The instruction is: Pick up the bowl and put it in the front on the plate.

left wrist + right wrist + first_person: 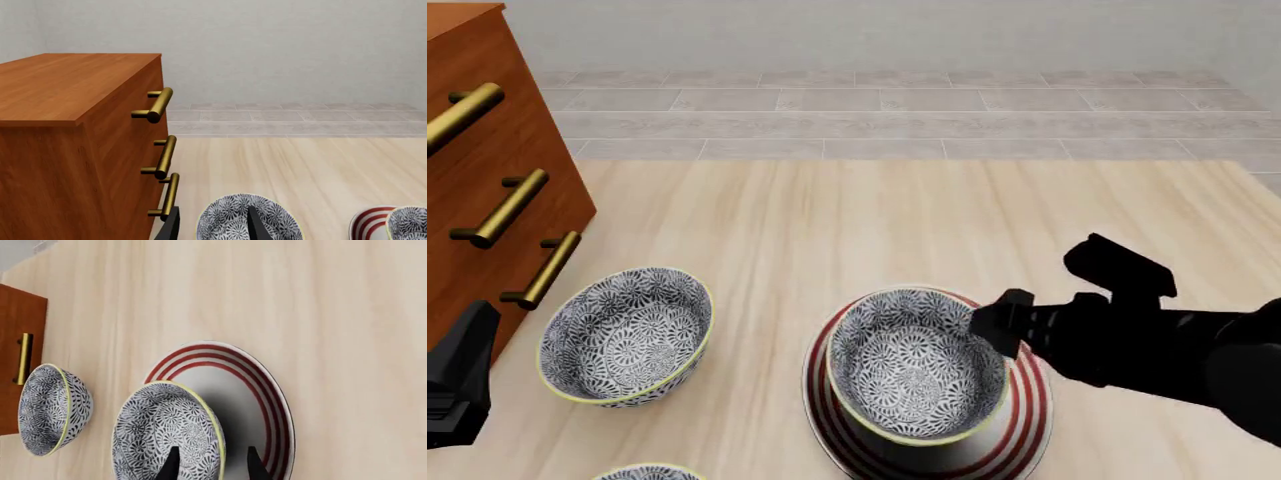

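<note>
The bowl (914,375), white with a dense blue-grey pattern and a yellow-green rim, sits on the red-ringed plate (1028,425) at the front centre. My right gripper (990,325) is open at the bowl's right rim. In the right wrist view its fingers (253,466) straddle that rim, one inside the bowl (160,435) and one outside over the plate (267,405). My left gripper (213,230) stands open at the front left, empty, with a look-alike bowl (248,220) just beyond its fingers.
A wooden drawer cabinet (481,170) with brass handles (505,210) stands at the left edge, close to the left arm (461,385). The second bowl (627,335) rests left of the plate. A third bowl's rim (647,472) shows at the bottom edge.
</note>
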